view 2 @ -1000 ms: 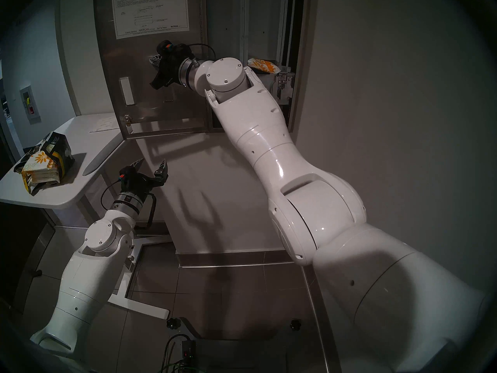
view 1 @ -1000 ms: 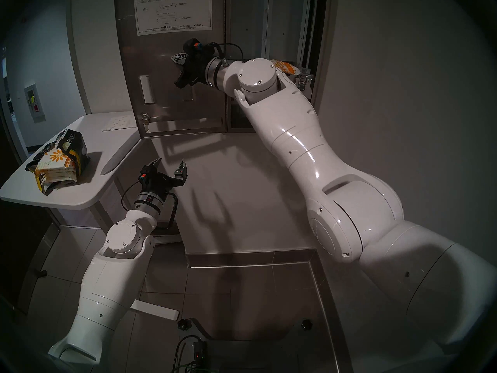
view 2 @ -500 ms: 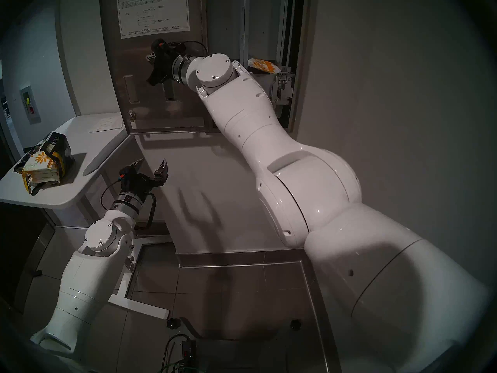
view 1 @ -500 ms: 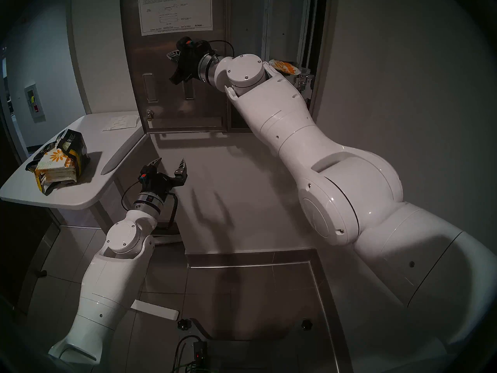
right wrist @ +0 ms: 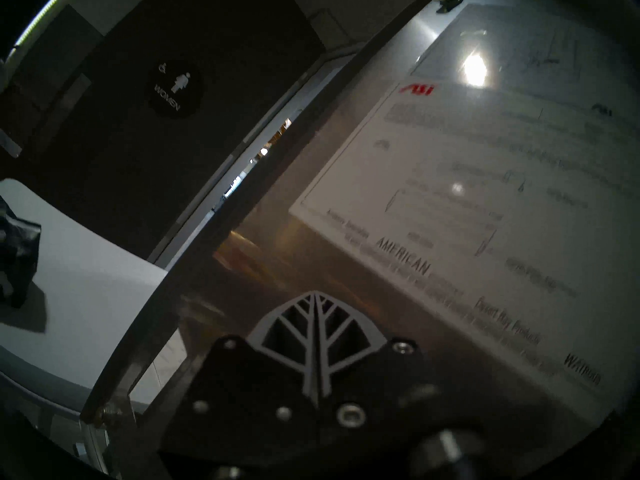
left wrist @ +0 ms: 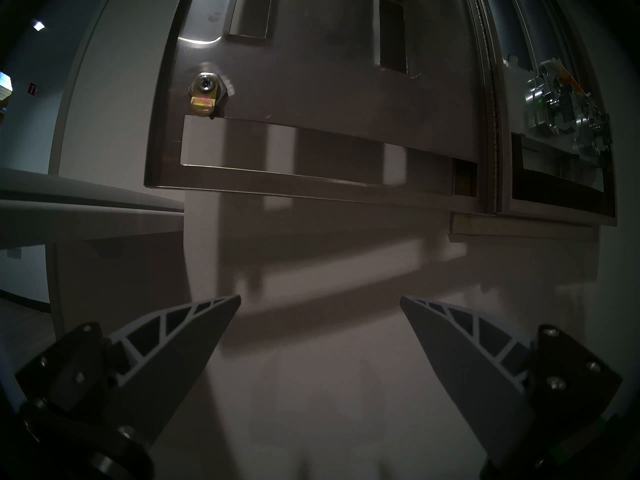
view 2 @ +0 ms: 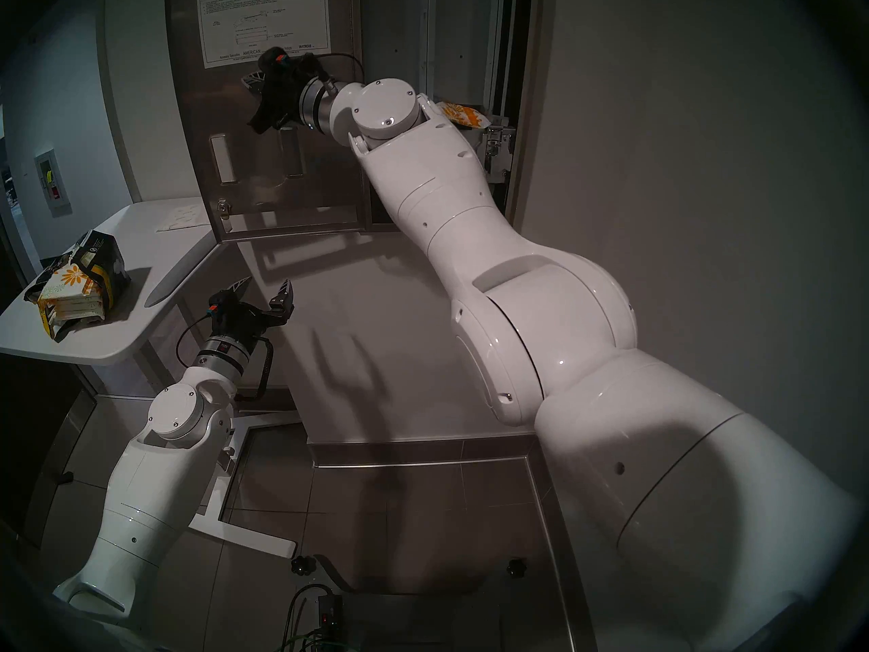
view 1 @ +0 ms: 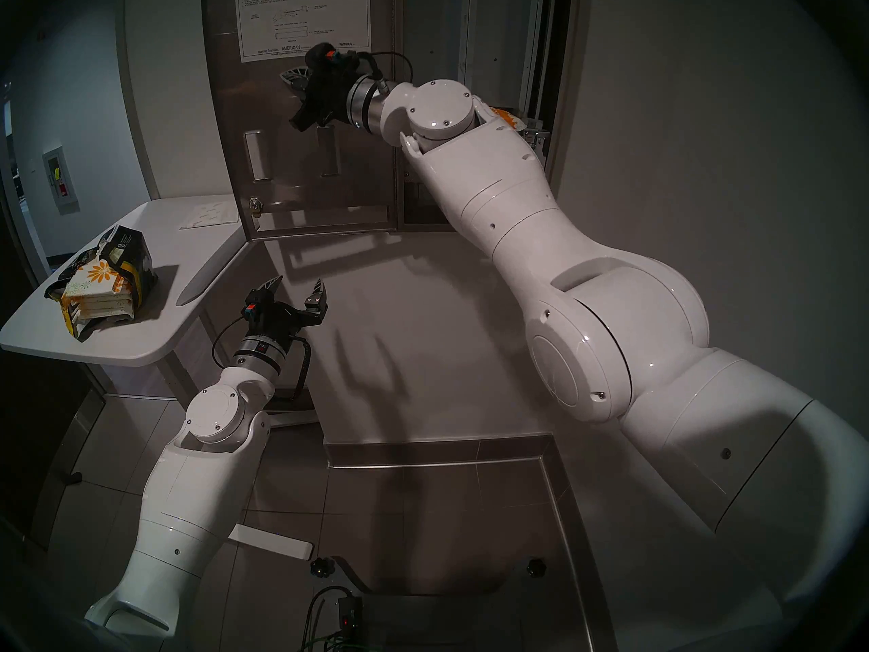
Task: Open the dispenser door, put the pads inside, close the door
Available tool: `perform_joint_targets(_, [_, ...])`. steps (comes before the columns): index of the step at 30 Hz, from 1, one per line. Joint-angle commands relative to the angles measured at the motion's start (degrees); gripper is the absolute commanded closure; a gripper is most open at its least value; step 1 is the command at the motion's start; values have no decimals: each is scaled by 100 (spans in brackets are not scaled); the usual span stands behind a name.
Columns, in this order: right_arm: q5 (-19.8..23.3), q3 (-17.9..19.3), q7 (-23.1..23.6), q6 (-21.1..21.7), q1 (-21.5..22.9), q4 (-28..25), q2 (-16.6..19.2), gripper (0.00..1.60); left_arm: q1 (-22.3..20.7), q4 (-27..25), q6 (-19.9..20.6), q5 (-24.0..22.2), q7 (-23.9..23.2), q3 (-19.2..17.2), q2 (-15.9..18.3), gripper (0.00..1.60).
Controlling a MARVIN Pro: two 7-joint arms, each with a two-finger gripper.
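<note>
The steel dispenser (view 1: 432,49) (view 2: 399,49) stands open on the wall. Its door (view 1: 301,185) (view 2: 263,199) (left wrist: 311,88) (right wrist: 277,278) is swung out to the left, showing the white instruction sheet (view 1: 301,20) (right wrist: 467,209) and the lock (view 1: 254,205) (left wrist: 206,85). One daisy-print pad (view 1: 510,117) (view 2: 463,114) lies inside the cabinet, partly hidden by my right arm. More pads (view 1: 96,284) (view 2: 66,284) sit in the bag on the table. My right gripper (view 1: 288,78) (view 2: 249,79) (right wrist: 315,295) is shut and empty, close against the door's inner face just below the sheet. My left gripper (view 1: 296,286) (view 2: 265,286) (left wrist: 320,299) is open and empty, low below the door.
A white table (view 1: 141,340) at the left holds the torn black-and-yellow bag (view 1: 127,256) and a flat white sheet (view 1: 211,213). A metal-edged ledge (view 1: 437,463) runs along the floor. Cables (view 1: 329,623) lie at my base. A dark door with a WOMEN sign (right wrist: 175,88) is beyond the dispenser door.
My right gripper has moved up and to the left across the door's inner face. The door swung slightly toward the cabinet, then back out. My left arm has not moved.
</note>
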Motion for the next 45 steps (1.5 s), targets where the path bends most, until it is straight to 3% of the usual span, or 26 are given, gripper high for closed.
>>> perform_joint_targets(1, [317, 262, 365, -68, -265, -716, 325, 160, -63, -55, -9, 1, 4, -23, 10, 0])
perform_joint_targets(8, [439, 541, 474, -129, -424, -1292, 643, 160, -63, -52, -11, 4, -1, -25, 7, 0])
perform_joint_targets(9, [424, 610, 443, -82, -566, -1658, 776, 160, -62, -51, -11, 4, -2, -26, 6, 0])
perform_joint_targets(12, [458, 758, 429, -165, -447, -1529, 879, 160, -62, -49, -12, 5, -4, -27, 4, 0])
perform_joint_targets(22, [546, 1485, 260, -327, -523, -2255, 1457, 160, -60, -45, -12, 9, -12, -30, 0, 0])
perform_joint_targets(27, [591, 1848, 151, -289, -798, -2787, 1691, 160, -61, -45, -12, 10, -16, -33, -3, 0])
perform_joint_targets(45, [610, 2746, -363, 48, -1981, -4255, 1851, 160, -63, -49, -9, 18, -24, -44, -13, 0])
